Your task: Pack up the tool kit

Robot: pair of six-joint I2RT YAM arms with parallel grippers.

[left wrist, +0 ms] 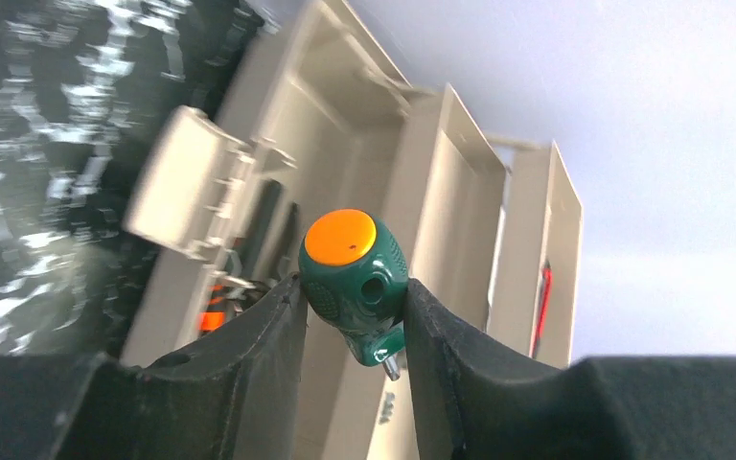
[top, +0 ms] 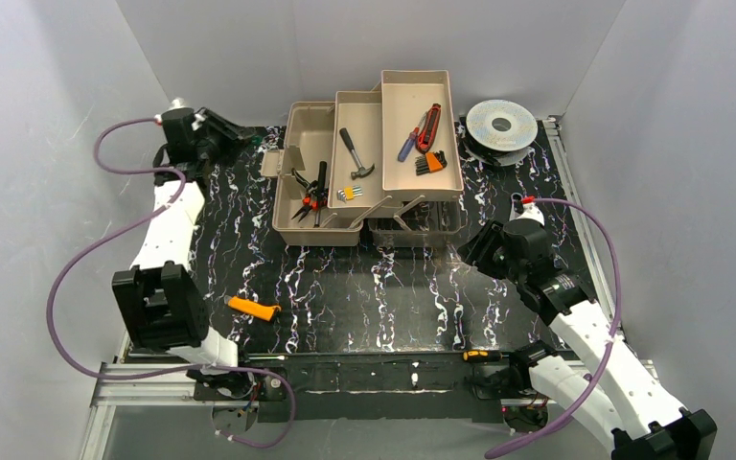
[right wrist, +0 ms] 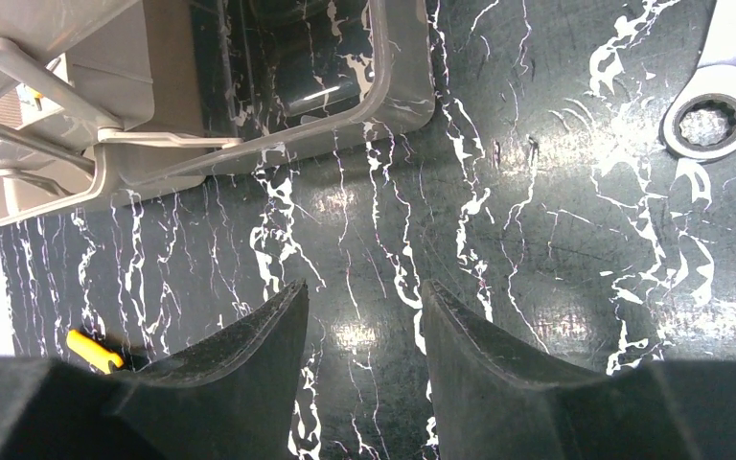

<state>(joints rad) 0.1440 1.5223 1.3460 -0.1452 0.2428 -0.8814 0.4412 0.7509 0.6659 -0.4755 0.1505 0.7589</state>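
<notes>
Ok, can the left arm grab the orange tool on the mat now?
Probably not yet: the left gripper is shut on a green screwdriver beside the toolbox. The orange tool lies alone on the mat, nothing covering it.

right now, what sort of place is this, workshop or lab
Probably a robot lab cell, not a working shop: plain white walls box in a black marbled table, with the left arm and right arm bolted to an aluminium rail.

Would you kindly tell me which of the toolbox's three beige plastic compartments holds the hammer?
The middle beige tray: the black-handled hammer lies there, the left holds pliers, the right a red knife.
</notes>
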